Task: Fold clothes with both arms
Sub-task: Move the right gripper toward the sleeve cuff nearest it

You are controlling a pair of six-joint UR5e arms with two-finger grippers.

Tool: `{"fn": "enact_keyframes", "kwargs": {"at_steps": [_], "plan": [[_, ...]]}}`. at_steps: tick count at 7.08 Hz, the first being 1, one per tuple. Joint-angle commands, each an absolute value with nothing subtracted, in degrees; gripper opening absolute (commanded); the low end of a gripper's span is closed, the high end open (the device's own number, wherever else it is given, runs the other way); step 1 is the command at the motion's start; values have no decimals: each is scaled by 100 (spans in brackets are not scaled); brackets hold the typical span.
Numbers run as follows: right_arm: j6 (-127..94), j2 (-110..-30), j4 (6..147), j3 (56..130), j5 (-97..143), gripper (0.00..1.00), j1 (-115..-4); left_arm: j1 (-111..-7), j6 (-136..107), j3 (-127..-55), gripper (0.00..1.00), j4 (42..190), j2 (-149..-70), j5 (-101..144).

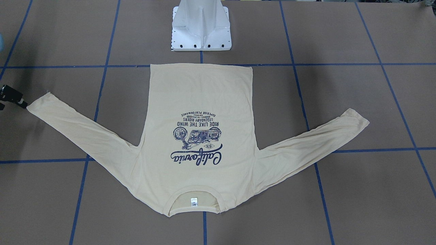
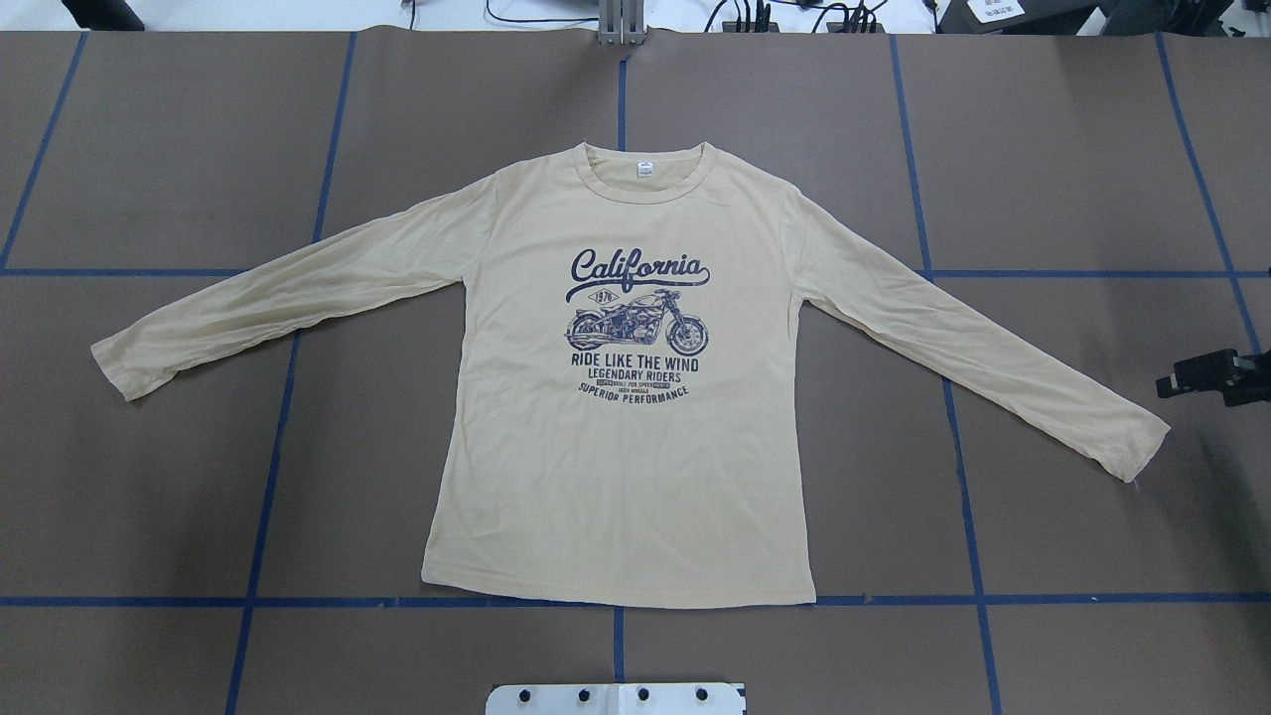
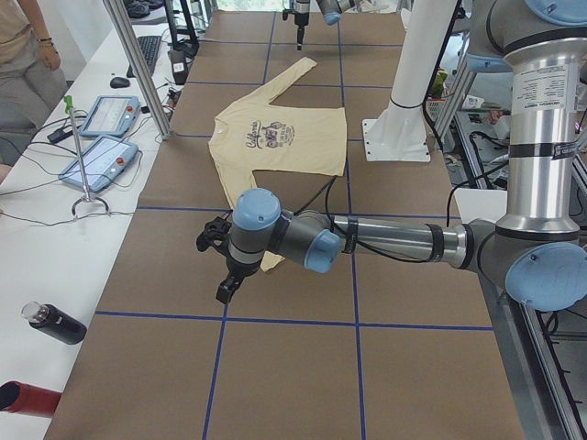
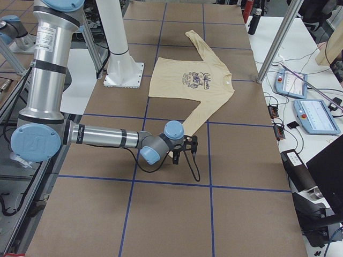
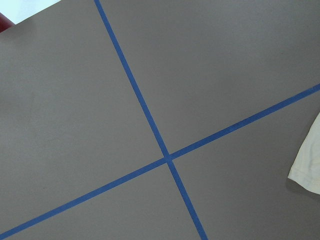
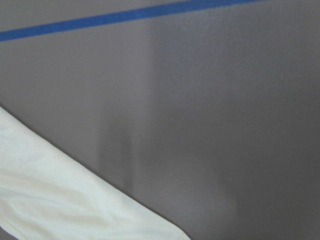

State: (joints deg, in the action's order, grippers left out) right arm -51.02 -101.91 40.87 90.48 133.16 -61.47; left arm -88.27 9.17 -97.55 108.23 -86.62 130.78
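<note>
The cream-yellow long-sleeved shirt (image 2: 616,447) lies flat and face up on the brown table, both sleeves spread out, its collar on the far side from the robot. It also shows in the front view (image 1: 201,98). My right gripper (image 2: 1206,382) hovers just past the right sleeve's cuff (image 2: 1132,442), at the left edge of the front view (image 1: 12,100); it looks open and empty. My left gripper (image 3: 220,266) shows only in the exterior left view, beyond the left sleeve's cuff (image 5: 307,165); I cannot tell its state. The right wrist view shows sleeve cloth (image 6: 60,200).
The white pedestal base (image 1: 201,30) stands at the robot's side of the table, just behind the shirt's hem. Blue tape lines (image 2: 298,601) grid the table. A side bench holds tablets (image 3: 101,137) and bottles (image 3: 55,323); a person (image 3: 27,46) stands there.
</note>
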Motion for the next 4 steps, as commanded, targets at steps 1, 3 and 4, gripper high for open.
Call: {"fn": "enact_keyframes", "kwargs": {"at_steps": [1, 3, 4], "plan": [[-5668, -10248, 3946, 9079, 12923, 99, -5601, -8824, 905, -9817, 100, 10811, -8657, 13069], [-5748, -10222, 3955, 8948, 12929, 92, -5581, -8824, 896, -9817, 100, 10811, -8657, 13069], [-5809, -10222, 3955, 8939, 12911, 85, -5581, -8833, 896, -9817, 100, 10811, -8657, 13069]]}}
